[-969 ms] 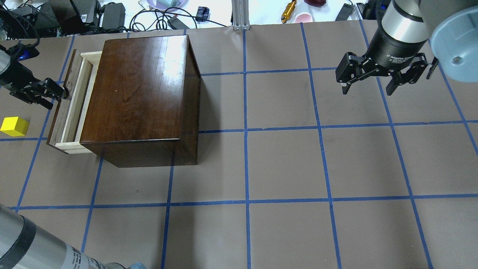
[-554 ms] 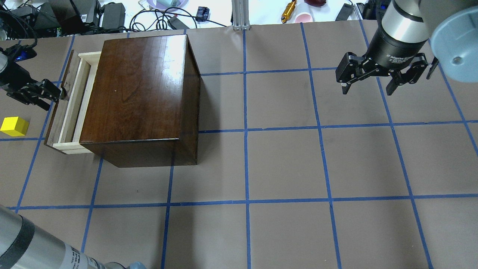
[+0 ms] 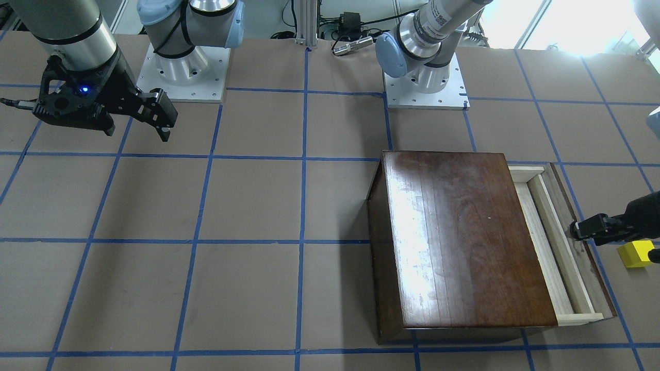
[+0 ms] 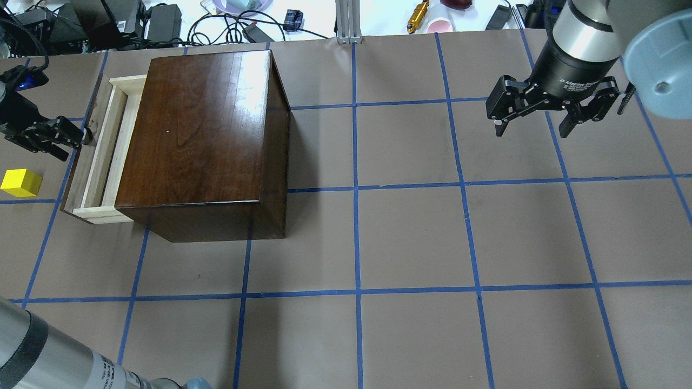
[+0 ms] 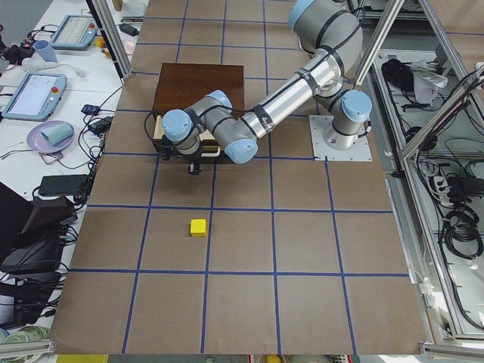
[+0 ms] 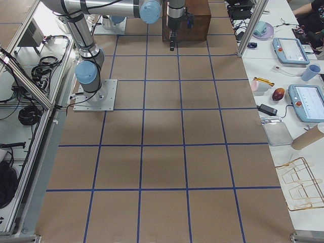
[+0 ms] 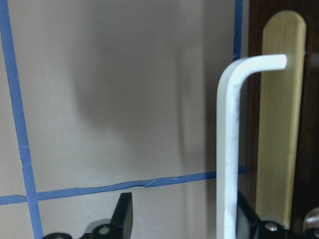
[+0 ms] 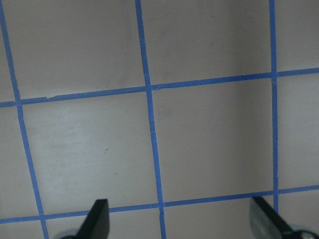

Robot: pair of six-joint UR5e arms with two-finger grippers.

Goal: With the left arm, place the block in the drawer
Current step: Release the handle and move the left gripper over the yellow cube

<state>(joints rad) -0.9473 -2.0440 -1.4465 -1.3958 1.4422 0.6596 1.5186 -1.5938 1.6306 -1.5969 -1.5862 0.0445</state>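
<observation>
The yellow block [image 4: 20, 182] lies on the table left of the drawer in the top view, right of it in the front view [image 3: 636, 253]. The drawer [image 4: 100, 156] is partly pulled out of the dark-brown cabinet [image 4: 200, 135]; its pale tray shows nothing inside. My left gripper [image 4: 81, 139] is at the drawer's dark front panel. In the left wrist view its fingers [image 7: 124, 211] stand apart around the white handle [image 7: 227, 149], which sits against the right-hand finger. The block is just beyond this gripper, apart from it. My right gripper [image 4: 532, 132] hangs open and empty over the far right of the table.
Cables, power bricks [image 4: 162, 21], a pink cup [image 4: 440, 24] and an aluminium post [image 4: 348, 21] line the table's back edge. The two arm bases [image 3: 180, 72] [image 3: 423, 82] stand at the robot's side. Blue tape lines grid the brown tabletop.
My left gripper has moved left with the handle, and the drawer has slid further out of the cabinet. The block and the right arm have not moved.
</observation>
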